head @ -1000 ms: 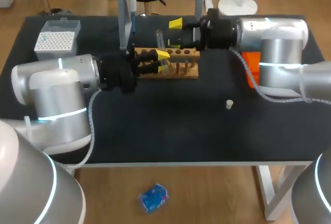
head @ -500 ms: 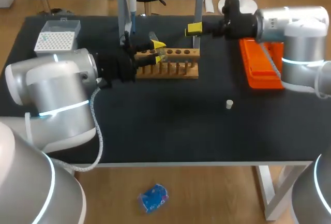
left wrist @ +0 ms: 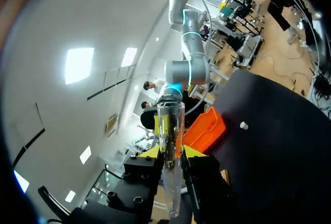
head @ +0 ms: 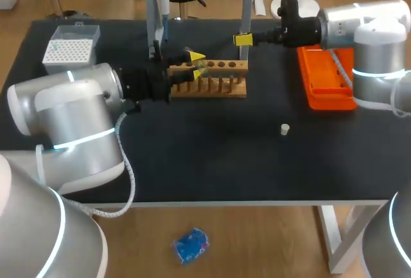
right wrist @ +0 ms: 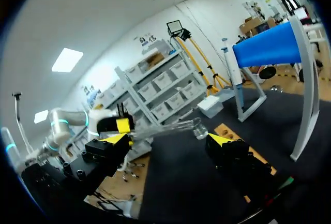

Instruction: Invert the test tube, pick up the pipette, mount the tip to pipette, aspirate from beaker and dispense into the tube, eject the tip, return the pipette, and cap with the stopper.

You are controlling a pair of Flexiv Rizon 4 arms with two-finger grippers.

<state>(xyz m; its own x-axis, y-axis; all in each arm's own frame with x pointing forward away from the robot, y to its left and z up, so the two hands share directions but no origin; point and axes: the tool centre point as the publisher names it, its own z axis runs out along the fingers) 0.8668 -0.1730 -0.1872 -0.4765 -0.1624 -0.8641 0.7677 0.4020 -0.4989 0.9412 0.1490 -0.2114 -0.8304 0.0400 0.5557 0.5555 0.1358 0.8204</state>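
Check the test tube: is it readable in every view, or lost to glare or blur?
Left wrist view: test tube sharp, with slight reflections in the glass. Right wrist view: faint and see-through, hard to trace. Head view: nearly lost against the wooden rack.

Orange tray (head: 309, 92) on black table (head: 212, 156), right side

**Left has a grip, right is wide open**

The left arm (head: 70, 117) comes in with its black wrist about level. The left gripper (head: 196, 58) has both yellow-tipped fingers pinched on a clear glass test tube (left wrist: 169, 125), which runs across the fingers. The right arm (head: 366, 34) is stretched out sideways. The right gripper (right wrist: 168, 141) has its fingers spread wide and points toward the left gripper, near it but not touching.
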